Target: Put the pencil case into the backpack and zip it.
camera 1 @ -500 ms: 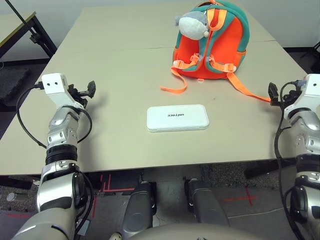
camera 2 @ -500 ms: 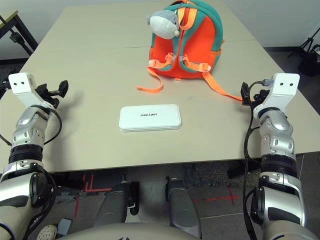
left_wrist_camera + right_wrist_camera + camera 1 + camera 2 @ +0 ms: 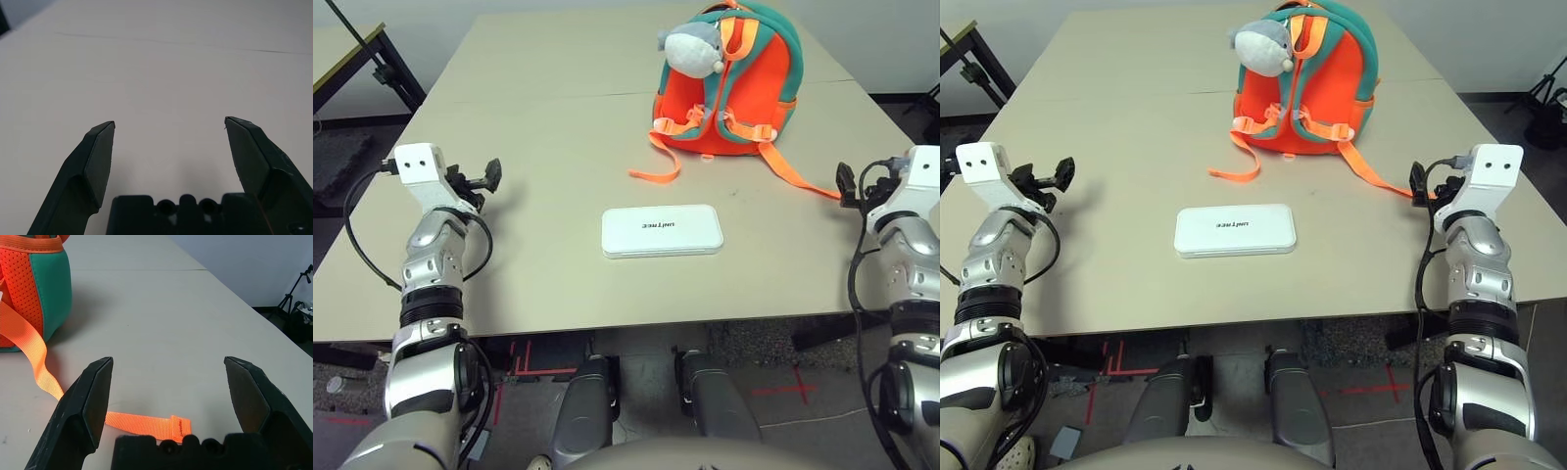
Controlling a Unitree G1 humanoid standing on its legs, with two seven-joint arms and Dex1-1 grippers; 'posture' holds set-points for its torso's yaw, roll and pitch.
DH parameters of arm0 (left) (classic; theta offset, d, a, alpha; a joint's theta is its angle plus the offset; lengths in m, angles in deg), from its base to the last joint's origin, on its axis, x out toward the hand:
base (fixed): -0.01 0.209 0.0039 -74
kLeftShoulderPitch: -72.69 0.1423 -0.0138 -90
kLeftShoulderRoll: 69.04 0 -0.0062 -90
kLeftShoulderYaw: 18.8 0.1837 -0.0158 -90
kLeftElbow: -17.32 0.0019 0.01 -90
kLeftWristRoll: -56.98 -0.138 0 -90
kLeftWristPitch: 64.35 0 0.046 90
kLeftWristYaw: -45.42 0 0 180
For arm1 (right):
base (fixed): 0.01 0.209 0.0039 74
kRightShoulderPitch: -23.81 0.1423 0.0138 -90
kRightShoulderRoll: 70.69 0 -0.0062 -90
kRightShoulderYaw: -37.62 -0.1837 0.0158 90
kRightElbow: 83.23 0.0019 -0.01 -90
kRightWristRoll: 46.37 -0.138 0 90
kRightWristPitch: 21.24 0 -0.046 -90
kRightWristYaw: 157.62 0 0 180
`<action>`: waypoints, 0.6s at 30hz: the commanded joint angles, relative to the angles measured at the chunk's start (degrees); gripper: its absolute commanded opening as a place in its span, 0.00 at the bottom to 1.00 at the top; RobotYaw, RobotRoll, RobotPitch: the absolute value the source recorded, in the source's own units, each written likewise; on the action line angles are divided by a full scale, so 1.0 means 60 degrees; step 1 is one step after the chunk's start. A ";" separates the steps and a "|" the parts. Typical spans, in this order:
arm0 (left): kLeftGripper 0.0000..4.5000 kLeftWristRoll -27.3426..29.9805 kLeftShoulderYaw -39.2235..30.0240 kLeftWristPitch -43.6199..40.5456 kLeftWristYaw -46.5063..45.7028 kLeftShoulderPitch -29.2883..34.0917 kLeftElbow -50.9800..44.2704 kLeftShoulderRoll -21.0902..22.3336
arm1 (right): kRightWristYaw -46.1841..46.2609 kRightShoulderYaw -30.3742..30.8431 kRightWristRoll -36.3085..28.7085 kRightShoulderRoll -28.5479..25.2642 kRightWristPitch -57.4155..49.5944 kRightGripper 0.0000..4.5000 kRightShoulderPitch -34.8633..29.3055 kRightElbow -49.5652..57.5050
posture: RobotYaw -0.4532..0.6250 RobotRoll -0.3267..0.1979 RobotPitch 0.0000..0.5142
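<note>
The white pencil case [image 3: 662,231] lies flat near the middle of the table, lettering up. Behind it, further back and slightly right, the orange and teal backpack [image 3: 734,83] stands on the table with its grey plush animal [image 3: 693,47] on top and orange straps trailing forward. My left gripper [image 3: 492,175] hovers open at the table's left side, well left of the case; its fingers [image 3: 100,156] hold nothing. My right gripper [image 3: 845,180] stands open at the right edge, just beyond the end of an orange strap [image 3: 146,423].
The beige table [image 3: 538,127] has a seam running across it behind the case. A black stand [image 3: 382,59] sits past the far left corner, and a tripod [image 3: 293,308] stands off the right side.
The left gripper has shifted slightly; the case, backpack and right arm have stayed put.
</note>
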 commanded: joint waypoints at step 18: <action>1.00 0.5089 -0.1217 -1.1958 0.0486 -0.0669 -0.2751 0.0192 | -0.0205 0.0335 0.0398 0.0065 0.0167 0.99 0.0217 -0.0130 | 0.34 0.62 0.24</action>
